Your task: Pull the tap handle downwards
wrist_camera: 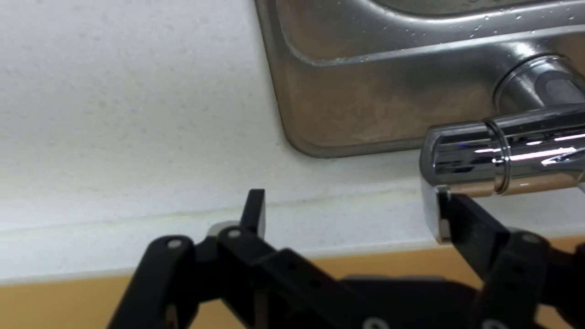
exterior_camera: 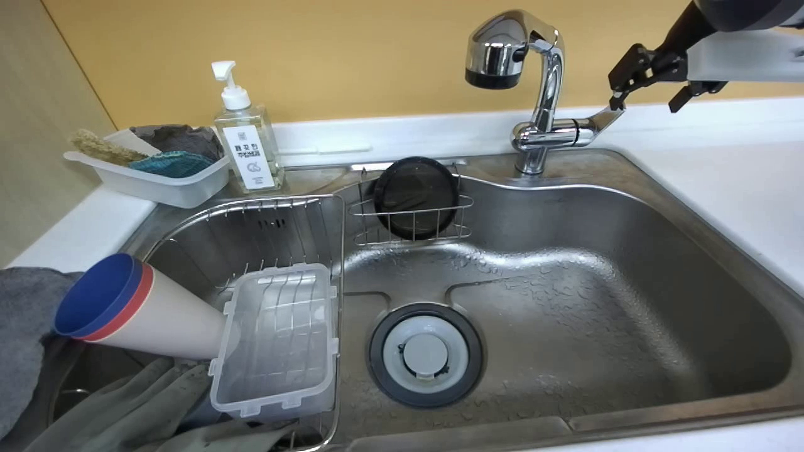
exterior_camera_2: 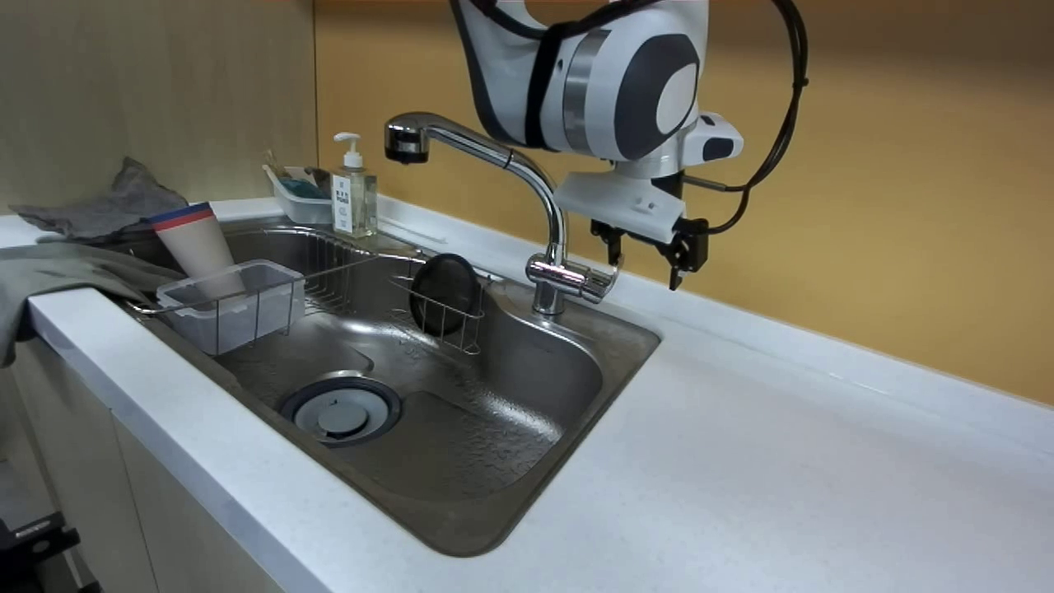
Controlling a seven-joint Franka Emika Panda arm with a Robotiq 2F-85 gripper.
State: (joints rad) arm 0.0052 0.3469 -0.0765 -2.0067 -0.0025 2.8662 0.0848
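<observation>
The tap handle [exterior_camera: 608, 119] is a short flat chrome lever angled up from the side end of the chrome faucet [exterior_camera: 548, 94]. It also shows in the wrist view [wrist_camera: 430, 212]. My gripper [exterior_camera: 646, 104] is open at the handle, with its fingers wide apart. In the wrist view my gripper [wrist_camera: 353, 201] has its right finger right against the handle's faucet side; whether it touches I cannot tell. The left finger stands well apart on the handle's other side. In an exterior view the gripper [exterior_camera_2: 645, 272] hangs over the back of the counter, and one finger partly hides the handle.
The steel sink [exterior_camera: 603, 164] lies below the faucet, with the white counter [exterior_camera_2: 766, 428] beside it. The yellow wall [exterior_camera_2: 906, 206] and white back ledge [wrist_camera: 114, 246] are close behind the gripper. A soap bottle [exterior_camera: 248, 147], dish rack and plastic box [exterior_camera: 276, 339] stand farther off.
</observation>
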